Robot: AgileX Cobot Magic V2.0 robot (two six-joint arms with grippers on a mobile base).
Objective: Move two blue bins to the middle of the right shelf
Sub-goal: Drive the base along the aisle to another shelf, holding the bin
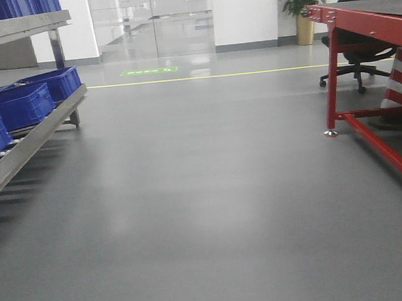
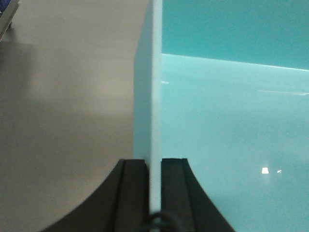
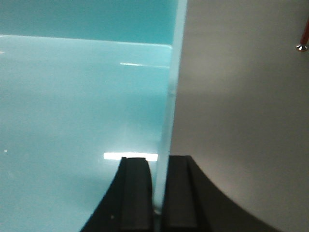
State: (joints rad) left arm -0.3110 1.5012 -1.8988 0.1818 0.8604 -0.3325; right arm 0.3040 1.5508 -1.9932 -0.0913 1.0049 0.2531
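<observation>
A pale blue bin (image 2: 231, 145) fills the right half of the left wrist view. My left gripper (image 2: 154, 162) is shut on its thin left wall (image 2: 155, 87), one black finger (image 2: 135, 193) outside and the other inside. In the right wrist view the same pale blue bin (image 3: 72, 96) shows, and my right gripper (image 3: 159, 159) is shut on its right wall (image 3: 172, 87). Grey floor lies below both walls, so the bin hangs off the ground. Whether a second bin is nested in it I cannot tell. The right shelf middle is out of view. The front view shows neither gripper.
A metal rack (image 1: 30, 146) with dark blue crates (image 1: 16, 106) stands at the left. A red-framed table (image 1: 365, 22) is at the right, with an office chair (image 1: 355, 68) and a striped barrier (image 1: 399, 79) behind it. Grey floor (image 1: 204, 192) runs between them.
</observation>
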